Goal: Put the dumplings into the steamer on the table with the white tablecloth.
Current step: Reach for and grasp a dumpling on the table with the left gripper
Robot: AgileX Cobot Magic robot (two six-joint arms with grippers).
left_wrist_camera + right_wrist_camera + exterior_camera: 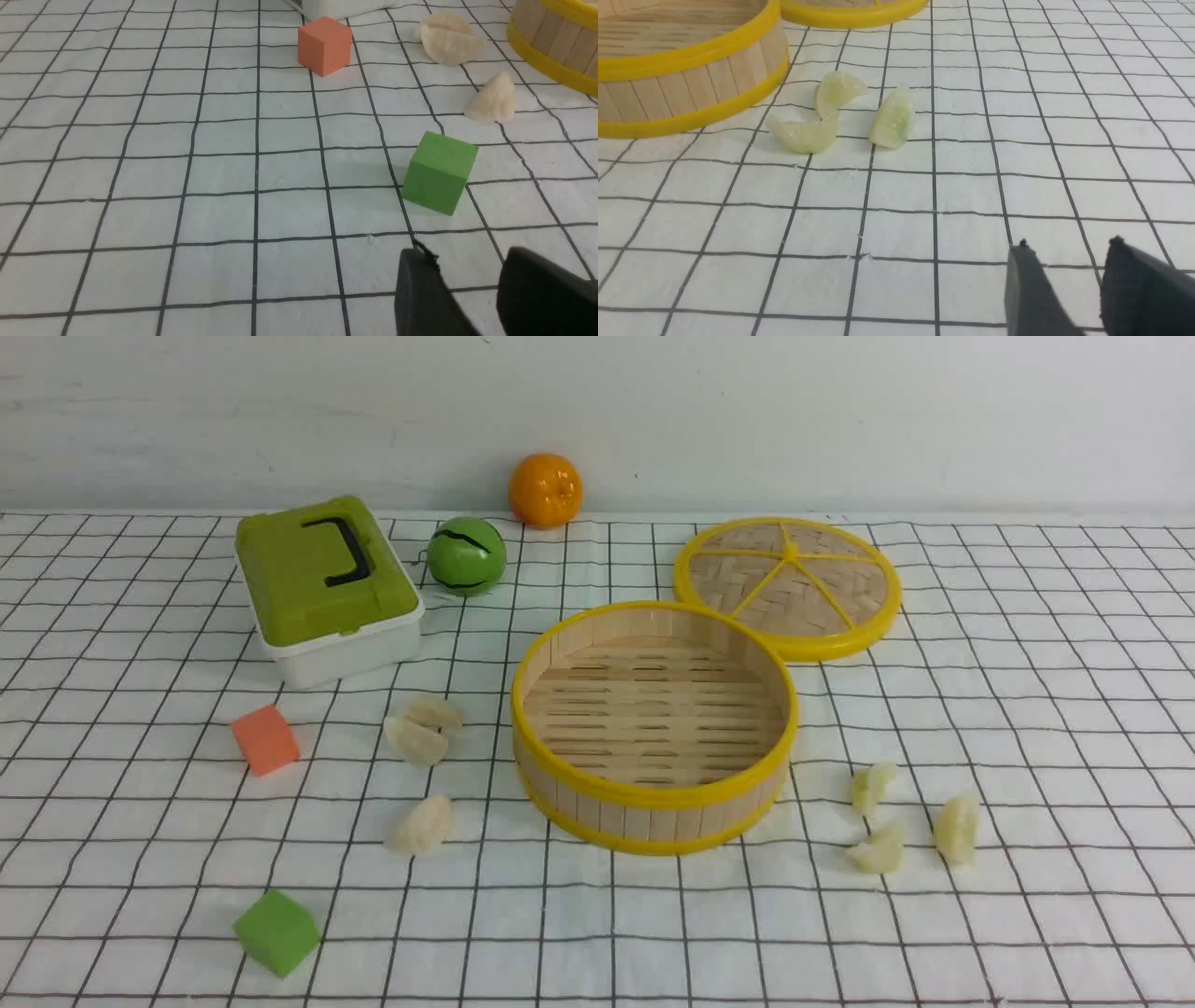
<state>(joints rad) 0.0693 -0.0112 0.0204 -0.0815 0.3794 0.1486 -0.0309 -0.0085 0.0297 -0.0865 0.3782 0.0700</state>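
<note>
Dumplings [422, 824] lie on the worktop's [140, 896] white tablecloth [1027, 709], three left and three right of the steamer [653, 795] (all outside it). The left jaws and right jaws stand released, cloth showing between them, grasping nothing.

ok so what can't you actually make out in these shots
left gripper: outside the front view; left wrist view's bottom edge cuts all but its fingertips.
right gripper: same, in the right wrist view.
steamer: cropped by the frame edge in both wrist views.
</note>
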